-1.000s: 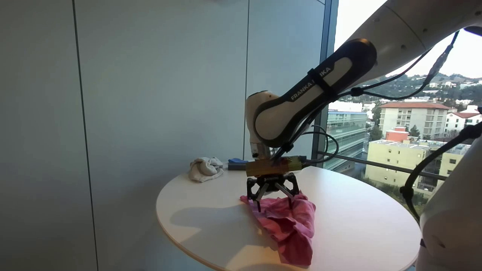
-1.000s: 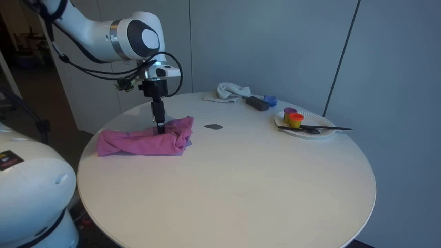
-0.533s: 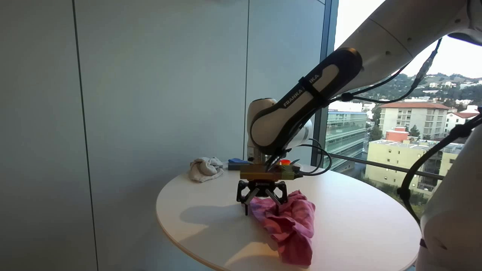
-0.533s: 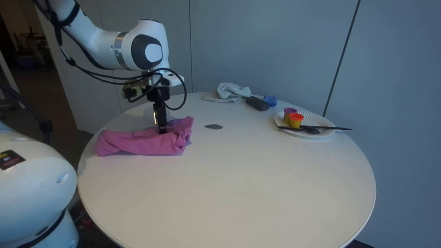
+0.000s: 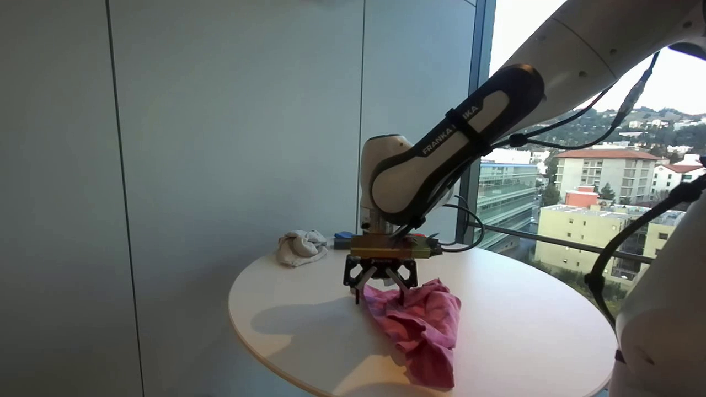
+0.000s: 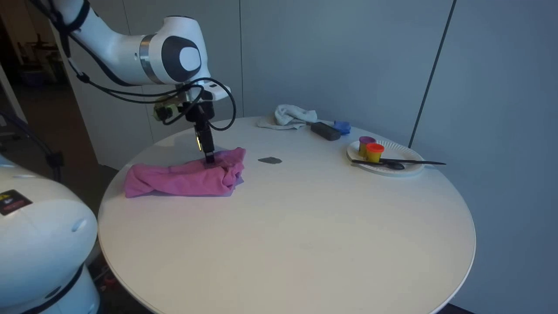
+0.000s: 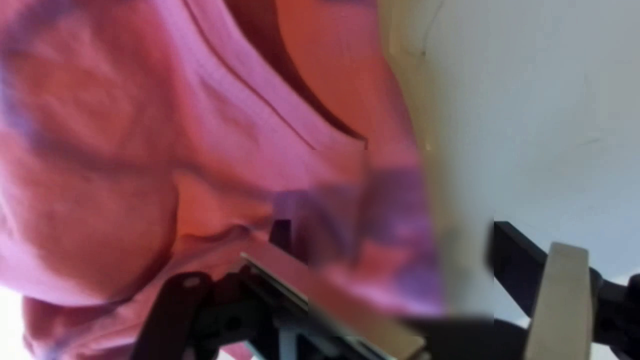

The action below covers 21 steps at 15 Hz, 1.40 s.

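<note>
A crumpled pink cloth [image 5: 427,336] lies on the round white table [image 6: 314,244]; it also shows in the other exterior picture [image 6: 178,179]. My gripper [image 5: 379,300] points down at the cloth's far end with its fingers spread apart and nothing held between them. In the wrist view, the cloth [image 7: 225,125] fills the left and middle. There, the gripper [image 7: 390,237] has its left finger over the cloth and its right finger past the cloth's edge, over the bare table. In an exterior view the fingertip [image 6: 210,160] is at the cloth's top; whether it touches is unclear.
A whitish cloth [image 6: 291,117], a dark block [image 6: 325,131] and a blue item [image 6: 342,127] lie near the wall. A paper plate [image 6: 407,155] holds a purple-lidded tub [image 6: 366,146], an orange-lidded tub [image 6: 375,152] and dark cutlery [image 6: 409,162]. A grey flat piece [image 6: 270,160] lies nearby.
In an exterior view my gripper has shifted left across the cloth's edge, dipping by half a second ago and then rising slightly. The fingers stay apart. The cloth has barely shifted.
</note>
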Each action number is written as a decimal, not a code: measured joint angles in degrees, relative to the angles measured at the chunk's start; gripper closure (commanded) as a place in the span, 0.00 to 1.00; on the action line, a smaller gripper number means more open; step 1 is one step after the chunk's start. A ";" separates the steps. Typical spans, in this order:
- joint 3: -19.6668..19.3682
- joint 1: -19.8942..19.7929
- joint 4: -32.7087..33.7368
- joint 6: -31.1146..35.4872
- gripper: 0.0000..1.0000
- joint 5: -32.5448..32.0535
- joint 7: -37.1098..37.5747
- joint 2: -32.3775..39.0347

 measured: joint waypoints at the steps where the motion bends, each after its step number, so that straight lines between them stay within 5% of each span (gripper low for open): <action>1: 0.02 0.01 -0.08 -0.22 0.00 0.22 0.10 -0.82; 11: -0.32 -0.30 -1.60 -6.23 0.00 3.47 1.76 -2.28; 14: -0.68 -0.75 -2.04 -7.02 0.34 3.47 2.91 -2.28; 21: -1.30 -0.83 -2.56 -6.90 0.80 3.57 2.98 -2.23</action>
